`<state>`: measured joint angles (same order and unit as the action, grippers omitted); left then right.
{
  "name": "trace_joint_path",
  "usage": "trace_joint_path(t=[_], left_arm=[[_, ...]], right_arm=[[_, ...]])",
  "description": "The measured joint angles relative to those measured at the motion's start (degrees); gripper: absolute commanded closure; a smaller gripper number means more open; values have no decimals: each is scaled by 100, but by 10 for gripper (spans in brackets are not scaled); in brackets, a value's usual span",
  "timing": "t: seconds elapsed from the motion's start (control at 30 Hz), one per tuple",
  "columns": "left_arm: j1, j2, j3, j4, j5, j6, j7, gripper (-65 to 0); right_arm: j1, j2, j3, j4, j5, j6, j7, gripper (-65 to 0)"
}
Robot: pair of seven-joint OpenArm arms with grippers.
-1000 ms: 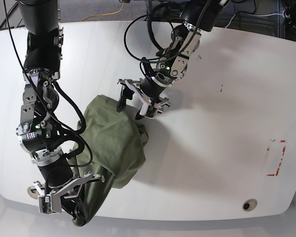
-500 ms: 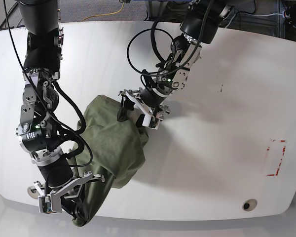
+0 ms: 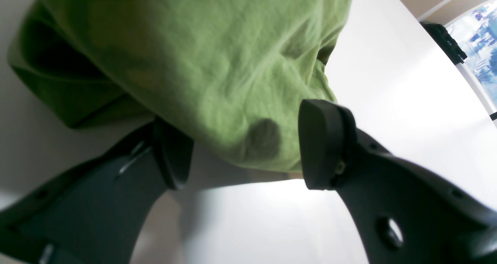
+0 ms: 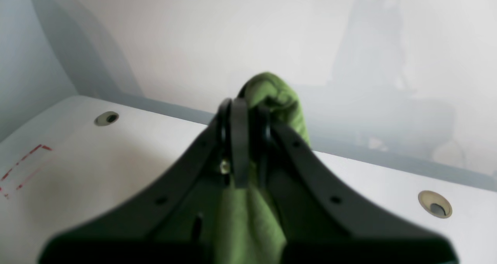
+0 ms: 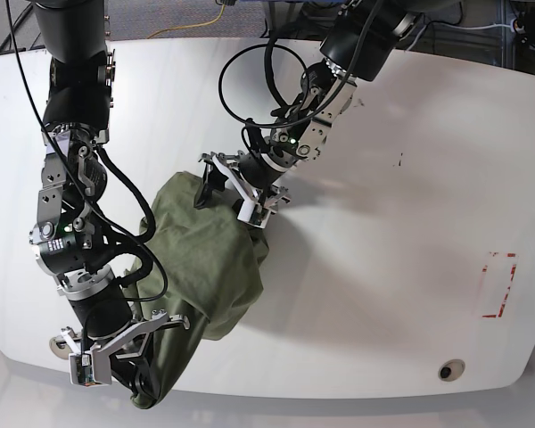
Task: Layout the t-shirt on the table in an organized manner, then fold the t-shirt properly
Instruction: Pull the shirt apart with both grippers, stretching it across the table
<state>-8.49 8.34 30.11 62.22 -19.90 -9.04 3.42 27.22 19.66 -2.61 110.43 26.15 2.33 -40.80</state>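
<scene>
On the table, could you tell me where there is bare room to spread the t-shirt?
The table is bare between the t-shirt and the red mark, and along its far right. Crowded on the base view's left, where both arms work.

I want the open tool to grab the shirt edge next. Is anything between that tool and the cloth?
Nothing visible. The left tool stands open astride the t-shirt edge, bare table around it; whether its fingers touch cloth is unclear.

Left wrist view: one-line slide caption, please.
Left hand, open, straddles the near edge of the bunched olive t-shirt on the white table, nothing gripped yet.
</scene>
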Motion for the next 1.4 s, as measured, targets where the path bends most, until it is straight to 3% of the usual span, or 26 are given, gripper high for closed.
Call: trace_joint_path(t=[0.1, 0.33, 0.93, 1.1, 1.4], left_arm=[[-35, -15, 2, -48, -85, 2, 2, -318], [-87, -11, 7, -57, -122, 2, 0, 0], [-26, -50, -31, 267, -120, 7, 17, -3], [-31, -437, -39, 793, -142, -63, 20, -3], [166, -1349, -789, 1615, -136, 44, 153, -3]], right_arm=[[0, 0, -2, 0, 4, 4, 2, 0], [-2, 0, 0, 0, 2, 2, 2, 0], [-2, -4, 0, 0, 2, 4, 2, 0], [-15, -13, 13, -120, 2, 4, 22, 0], [-155, -9, 293, -188, -2, -61, 0, 0]])
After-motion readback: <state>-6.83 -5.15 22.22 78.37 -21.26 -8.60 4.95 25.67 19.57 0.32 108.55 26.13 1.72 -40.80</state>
